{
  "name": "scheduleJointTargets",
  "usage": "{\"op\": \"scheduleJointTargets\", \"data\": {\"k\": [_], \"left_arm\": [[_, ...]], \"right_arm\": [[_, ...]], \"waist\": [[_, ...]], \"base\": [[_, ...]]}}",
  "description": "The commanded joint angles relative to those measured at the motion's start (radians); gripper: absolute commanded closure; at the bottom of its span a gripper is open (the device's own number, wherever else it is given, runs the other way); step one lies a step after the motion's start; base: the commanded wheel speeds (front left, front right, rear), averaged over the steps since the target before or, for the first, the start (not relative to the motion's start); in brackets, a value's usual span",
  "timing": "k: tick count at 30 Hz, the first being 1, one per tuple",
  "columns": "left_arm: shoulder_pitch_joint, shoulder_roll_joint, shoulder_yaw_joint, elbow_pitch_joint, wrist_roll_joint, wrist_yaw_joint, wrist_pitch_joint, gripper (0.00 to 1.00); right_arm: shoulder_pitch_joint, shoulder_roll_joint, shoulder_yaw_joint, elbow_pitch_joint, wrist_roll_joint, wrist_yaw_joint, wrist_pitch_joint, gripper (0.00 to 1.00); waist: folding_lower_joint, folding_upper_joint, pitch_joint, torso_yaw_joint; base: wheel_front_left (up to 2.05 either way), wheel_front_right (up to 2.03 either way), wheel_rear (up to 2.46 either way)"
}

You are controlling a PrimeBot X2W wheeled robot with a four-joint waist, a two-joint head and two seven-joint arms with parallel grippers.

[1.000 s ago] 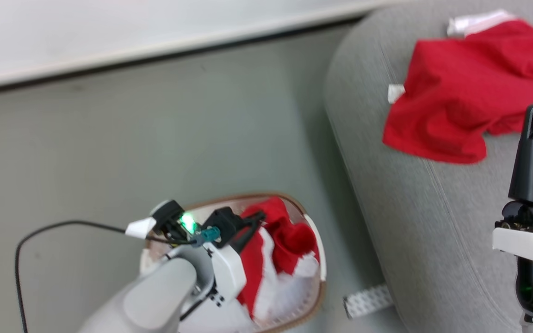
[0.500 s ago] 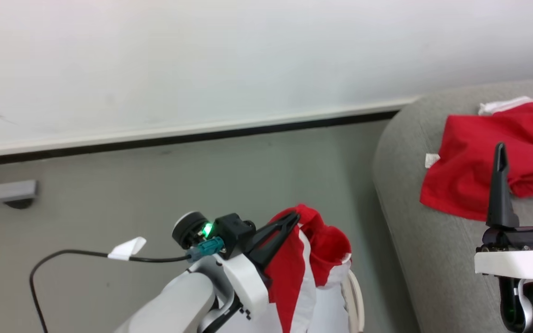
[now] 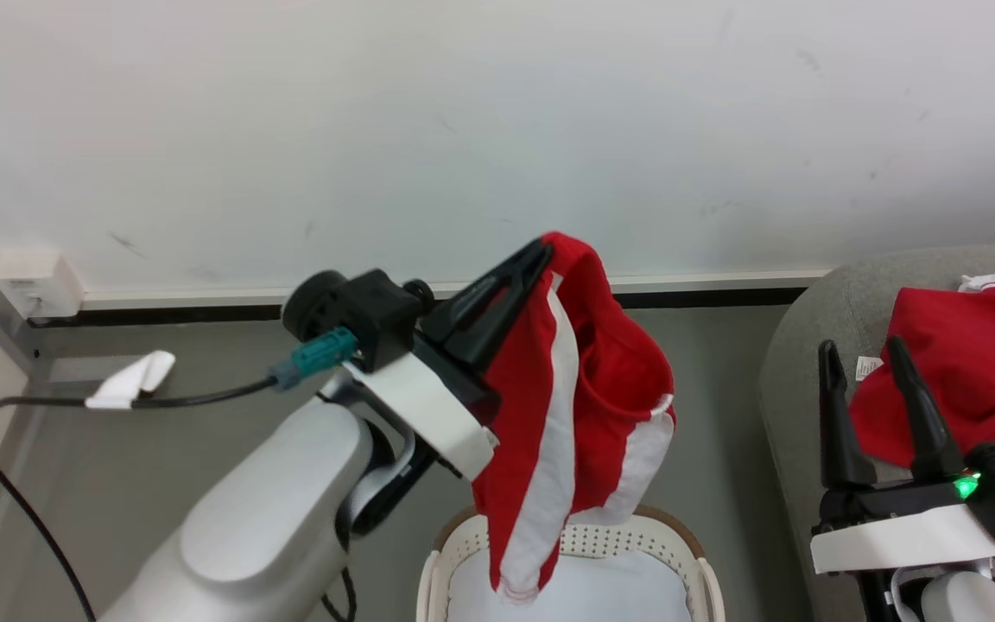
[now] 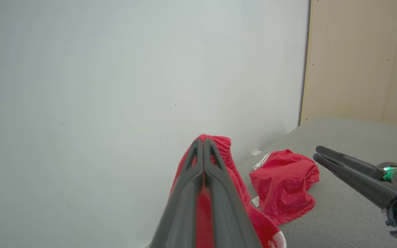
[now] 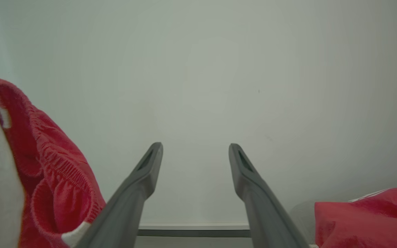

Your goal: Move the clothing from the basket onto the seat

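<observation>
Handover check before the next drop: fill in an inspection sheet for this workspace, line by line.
Surface: grey-green floor; grey seat at the right.
Job's things: lying garment, red, crumpled on the seat; hanging garment, red and white, over the basket.
Clutter: pale pad inside the basket.
Pincers: left pincer shut on the hanging garment; right pincer open and empty, near the lying garment.
Cables: black cable with a white tag, plugged in at the left wrist.
Surroundings: white wall; wall box at the left.
</observation>
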Motion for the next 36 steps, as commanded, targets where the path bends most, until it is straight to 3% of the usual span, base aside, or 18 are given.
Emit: {"op": "scheduleJointTargets", "data": {"k": [1, 11, 21, 30, 36], "left_arm": [[-0.017, 0.011, 0.012, -0.012, -0.015, 0.003, 0.005, 1.0], [-0.088, 0.032, 0.11, -0.085, -0.092, 0.027, 0.048, 1.0], [-0.078, 0.031, 0.107, -0.084, -0.103, 0.032, 0.045, 1.0], [-0.046, 0.007, 0.059, -0.127, -0.094, 0.027, 0.052, 1.0], [-0.032, -0.019, 0.021, -0.178, -0.098, 0.022, 0.065, 1.0]], "right_arm": [[0.009, -0.002, 0.009, 0.005, 0.015, -0.002, 0.0, 0.0], [0.001, -0.002, 0.155, 0.041, 0.056, -0.002, 0.0, 0.0], [-0.019, -0.004, 0.29, 0.085, 0.047, -0.002, 0.0, 0.0], [-0.101, -0.047, 0.416, 0.253, 0.104, -0.002, 0.001, 0.0], [-0.167, -0.096, 0.566, 0.378, 0.245, -0.002, 0.025, 0.0]], "waist": [[0.0002, -0.0001, -0.007, 0.008], [0.0002, -0.0001, -0.027, 0.03], [0.0002, -0.0001, -0.032, 0.055], [0.0002, -0.0001, -0.046, 0.089], [0.0002, -0.0001, -0.06, 0.143]], "base": [[0.0, 0.0, 0.0], [0.0, 0.0, 0.0], [0.0, 0.0, 0.0], [0.0, 0.0, 0.0], [0.0, 0.0, 0.0]]}}
